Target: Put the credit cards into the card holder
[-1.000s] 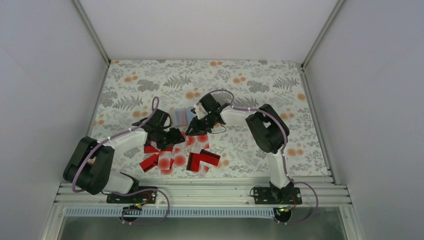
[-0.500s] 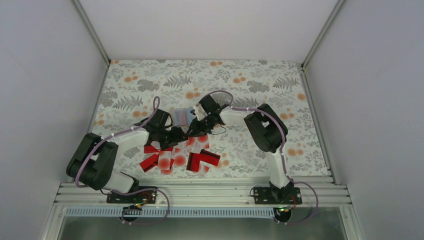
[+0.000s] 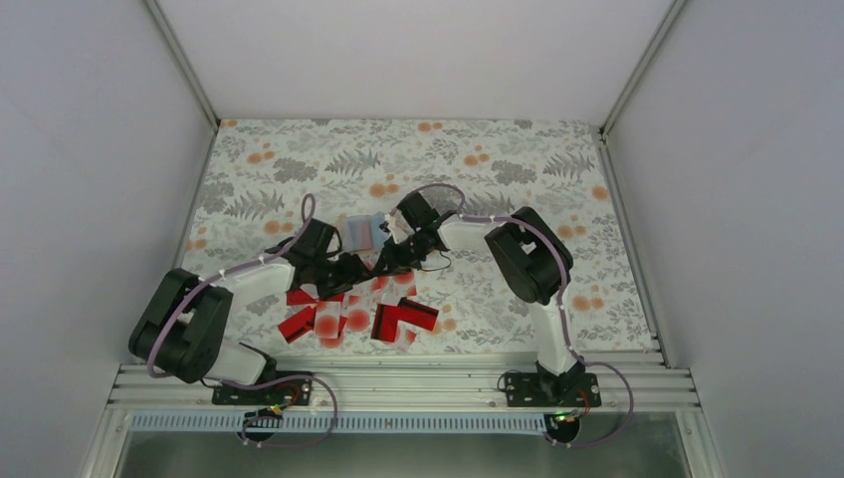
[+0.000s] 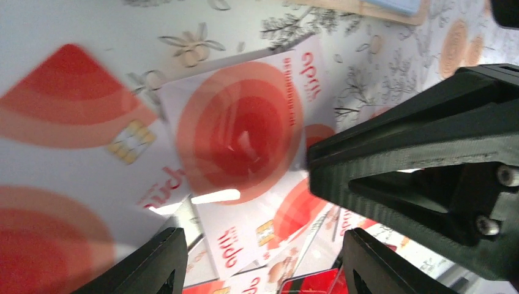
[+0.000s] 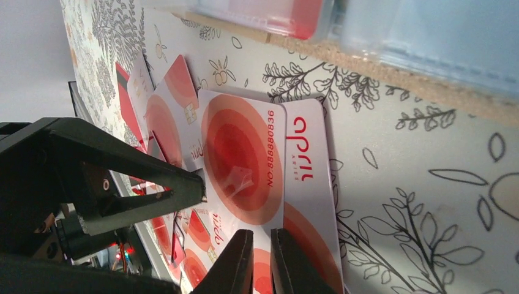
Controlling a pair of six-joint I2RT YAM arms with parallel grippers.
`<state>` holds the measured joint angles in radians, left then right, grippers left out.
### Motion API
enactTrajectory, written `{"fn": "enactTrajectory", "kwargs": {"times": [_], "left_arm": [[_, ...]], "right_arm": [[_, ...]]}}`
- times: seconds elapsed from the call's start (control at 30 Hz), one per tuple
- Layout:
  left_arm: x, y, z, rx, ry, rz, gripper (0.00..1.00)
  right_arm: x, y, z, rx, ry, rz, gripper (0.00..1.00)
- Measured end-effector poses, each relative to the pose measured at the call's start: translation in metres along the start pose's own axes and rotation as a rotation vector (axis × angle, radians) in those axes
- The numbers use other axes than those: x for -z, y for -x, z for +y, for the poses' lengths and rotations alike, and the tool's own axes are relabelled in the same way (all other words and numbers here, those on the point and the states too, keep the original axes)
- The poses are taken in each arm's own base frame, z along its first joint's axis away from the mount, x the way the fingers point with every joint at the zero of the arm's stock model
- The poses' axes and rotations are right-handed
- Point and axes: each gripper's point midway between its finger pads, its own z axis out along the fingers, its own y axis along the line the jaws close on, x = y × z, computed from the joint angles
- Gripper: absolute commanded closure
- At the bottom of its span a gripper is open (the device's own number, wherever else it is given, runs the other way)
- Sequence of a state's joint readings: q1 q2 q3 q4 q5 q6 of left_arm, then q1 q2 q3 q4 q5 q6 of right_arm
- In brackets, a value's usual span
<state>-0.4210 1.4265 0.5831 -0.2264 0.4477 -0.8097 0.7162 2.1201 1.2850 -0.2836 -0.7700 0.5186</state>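
Right claw (image 5: pixel 262 245) clenched, apparently on the edge of a dotted card (image 5: pixel 242 159), left claw (image 4: pixel 263 245) released above the cards (image 3: pixel 343 321), holder (image 5: pixel 428 37) open just beyond: the card should rise level and enter squarely.

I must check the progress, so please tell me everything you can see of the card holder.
The card holder lies open and flat on the flowered table, just beyond the pile of credit cards. Its inner face looks pale blue-grey, with a tan leather-like edge. In the right wrist view one clear pocket seems to hold a red card. Nothing seems to grip it.
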Motion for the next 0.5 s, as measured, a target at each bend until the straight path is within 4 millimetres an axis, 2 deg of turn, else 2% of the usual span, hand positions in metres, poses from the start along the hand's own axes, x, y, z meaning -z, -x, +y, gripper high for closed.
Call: {"fn": "enactTrajectory", "kwargs": {"times": [0.27, 0.5], "left_arm": [[0.0071, -0.0039, 0.0113, 0.034, 0.058, -0.010, 0.34], [0.0004, -0.0019, 0.0027, 0.029, -0.012, -0.011, 0.34]], "right_arm": [[-0.0007, -0.0012, -0.0011, 0.001, 0.000, 0.004, 0.96], [-0.0025, -0.0036, -0.0011, 0.000, 0.014, 0.014, 0.96]]}}
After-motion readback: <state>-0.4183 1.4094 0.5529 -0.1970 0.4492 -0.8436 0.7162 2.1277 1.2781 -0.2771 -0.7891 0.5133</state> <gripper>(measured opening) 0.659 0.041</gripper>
